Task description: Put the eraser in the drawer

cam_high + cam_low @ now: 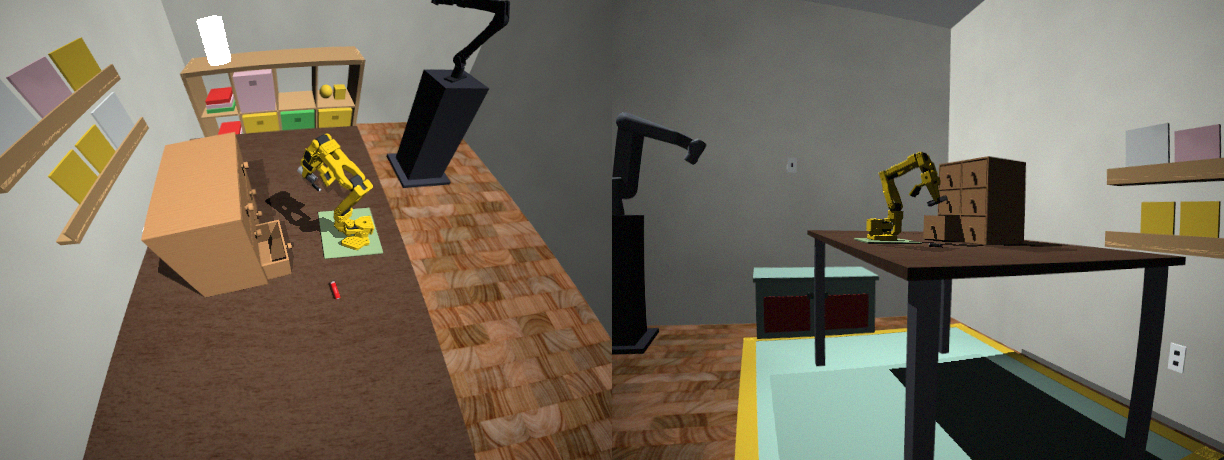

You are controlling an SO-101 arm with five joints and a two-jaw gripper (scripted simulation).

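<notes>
The wooden chest [202, 210] stands at the table's left side and also shows in the exterior view [984, 200]. Its left drawer of the bottom row [275, 248] is pulled out and open at the top [939, 227]; the other drawers are shut. My gripper [312, 182] hangs in the air in front of the chest, about level with the middle row [934, 201]. It is shut on a small dark-grey thing, the eraser [316, 186], which is too small to make out in detail. The gripper is behind and above the open drawer, not over it.
A small red cylinder [334, 290] lies on the table in front of my base mat [351, 233]. A shelf unit [275, 92] stands beyond the table's far end. A black pedestal with a dark arm [440, 125] stands on the floor to the right.
</notes>
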